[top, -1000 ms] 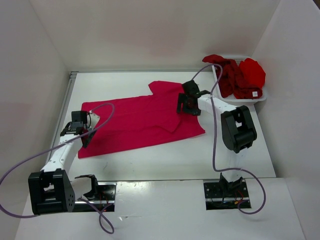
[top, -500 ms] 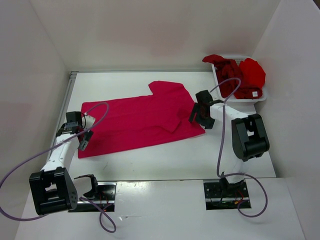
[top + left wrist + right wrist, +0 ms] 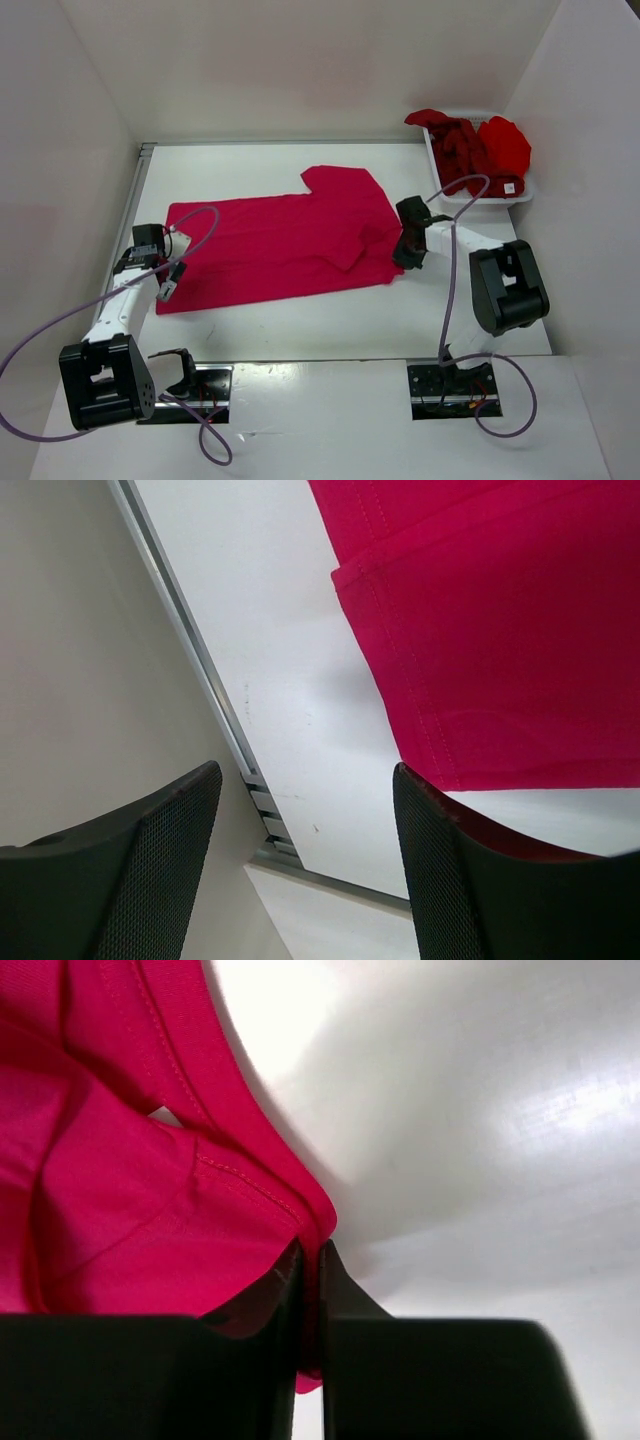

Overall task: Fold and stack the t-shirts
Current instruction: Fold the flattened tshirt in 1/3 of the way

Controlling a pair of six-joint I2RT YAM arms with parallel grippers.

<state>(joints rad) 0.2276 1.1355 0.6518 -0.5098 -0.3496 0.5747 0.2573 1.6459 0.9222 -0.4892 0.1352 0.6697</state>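
- Currently the left gripper (image 3: 306,772) sits at the left of the top view, jaws spread wide, nothing between them.
- It's over the lower-left corner of the crimson t-shirt (image 3: 270,240). In its wrist view one finger shows against the grey wall and the other over the shirt's hem. Can't tell whether either touches.
- Crimson t-shirt lies spread out mid-table, one sleeve pointing to upper centre, a small fold lying over near its right end.
- Right gripper (image 3: 310,1250) is at centre-right of the top view, jaws pressed together, pinching the crimson t-shirt's right edge. Its wrist view shows the hem bunched up at the fingertips.
- White basket (image 3: 525,190) is in the upper right corner of the table. It holds the dark maroon t-shirt (image 3: 455,155) on its left and the bright red t-shirt (image 3: 503,143) on its right, both crumpled.
- Small white tag (image 3: 509,186) shows near the basket's front rim.
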